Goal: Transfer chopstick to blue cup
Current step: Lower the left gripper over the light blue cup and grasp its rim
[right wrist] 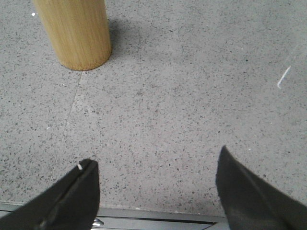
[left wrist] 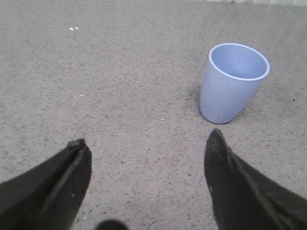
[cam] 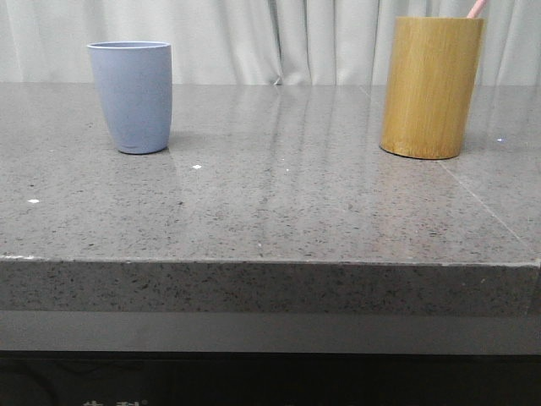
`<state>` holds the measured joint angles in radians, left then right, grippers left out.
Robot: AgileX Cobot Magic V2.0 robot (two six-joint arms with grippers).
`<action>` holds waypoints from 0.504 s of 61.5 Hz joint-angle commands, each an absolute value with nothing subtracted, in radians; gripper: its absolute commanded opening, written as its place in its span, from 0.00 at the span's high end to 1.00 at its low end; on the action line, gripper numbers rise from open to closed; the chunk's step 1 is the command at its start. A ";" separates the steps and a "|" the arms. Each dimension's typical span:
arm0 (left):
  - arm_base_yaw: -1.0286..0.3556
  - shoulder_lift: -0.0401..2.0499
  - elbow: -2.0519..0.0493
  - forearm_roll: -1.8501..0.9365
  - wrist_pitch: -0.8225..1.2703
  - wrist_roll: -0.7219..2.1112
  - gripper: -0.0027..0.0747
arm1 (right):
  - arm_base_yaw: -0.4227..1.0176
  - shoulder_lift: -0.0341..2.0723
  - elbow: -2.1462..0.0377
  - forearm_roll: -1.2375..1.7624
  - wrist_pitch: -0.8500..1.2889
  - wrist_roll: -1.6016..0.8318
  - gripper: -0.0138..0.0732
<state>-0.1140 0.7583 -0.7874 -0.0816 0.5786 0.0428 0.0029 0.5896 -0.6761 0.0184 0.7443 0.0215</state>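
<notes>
The blue cup (cam: 132, 96) stands upright and empty at the back left of the grey stone table (cam: 270, 203). In the left wrist view the blue cup (left wrist: 233, 82) sits a short way beyond my left gripper (left wrist: 147, 139), which is open over bare tabletop. The chopstick (cam: 478, 8) shows as a pale pink tip poking out of the bamboo cylinder (cam: 431, 86) at the back right. My right gripper (right wrist: 156, 160) is open with nothing between its fingers, hovering near the table's front edge, well short of the bamboo cylinder (right wrist: 74, 32).
A pale curtain (cam: 279, 38) hangs behind the table. The table's front edge (right wrist: 144, 211) lies just under the right gripper. A seam in the stone (cam: 486, 207) runs forward from the cylinder's base.
</notes>
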 commanded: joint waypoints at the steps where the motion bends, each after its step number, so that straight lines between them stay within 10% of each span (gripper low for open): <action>1: -0.158 0.831 -0.891 -0.097 0.534 0.063 0.28 | 0.001 0.597 -0.710 0.024 0.687 0.011 0.21; 31: -0.301 1.338 -1.389 -0.077 0.753 0.073 0.28 | 0.001 0.597 -0.710 0.026 0.687 0.011 0.21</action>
